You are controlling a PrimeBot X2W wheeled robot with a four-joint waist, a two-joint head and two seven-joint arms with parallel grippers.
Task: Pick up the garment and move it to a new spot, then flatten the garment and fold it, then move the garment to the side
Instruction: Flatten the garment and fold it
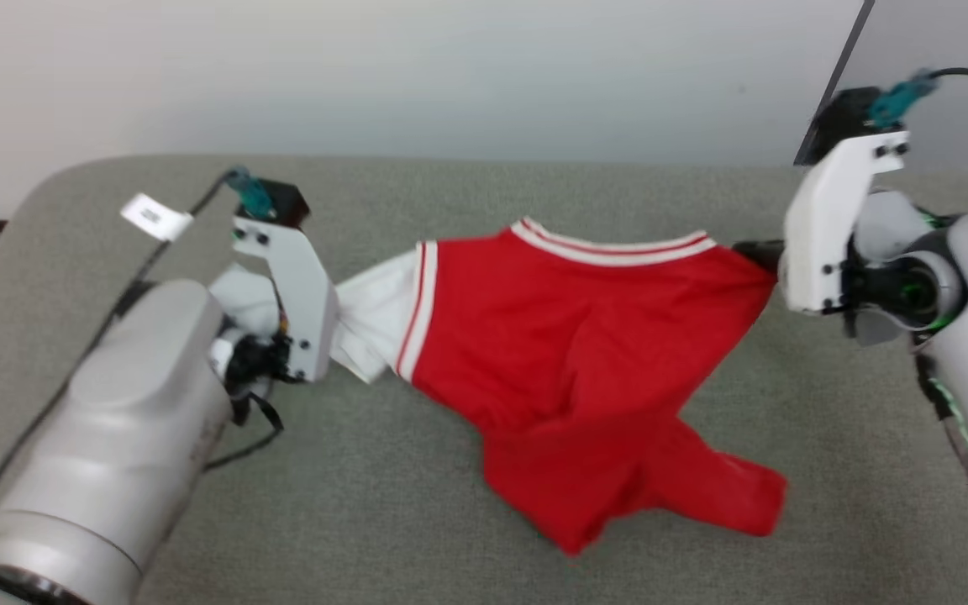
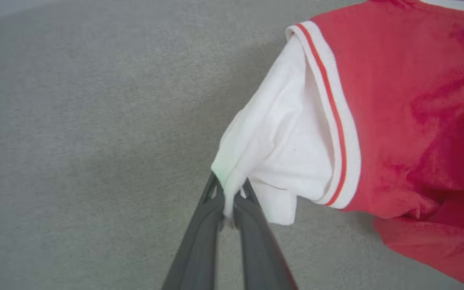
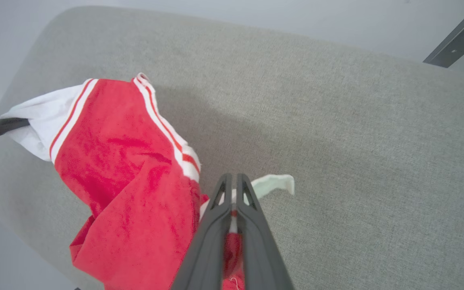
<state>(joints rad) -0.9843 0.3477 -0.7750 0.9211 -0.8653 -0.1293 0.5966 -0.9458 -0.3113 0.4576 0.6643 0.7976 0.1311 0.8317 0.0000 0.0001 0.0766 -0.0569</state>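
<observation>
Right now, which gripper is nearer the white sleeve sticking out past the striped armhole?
Left. The left gripper has its fingers pinched on that white sleeve. The right gripper is across the red garment, clamped on its opposite edge.

Left claw (image 2: 228, 201) tight on the garment's (image 2: 397, 112) white sleeve (image 2: 280, 149).

The garment (image 1: 568, 361) over the table (image 1: 417, 521), between left end effector (image 2: 230, 189) and right end effector (image 3: 234, 179)
</observation>
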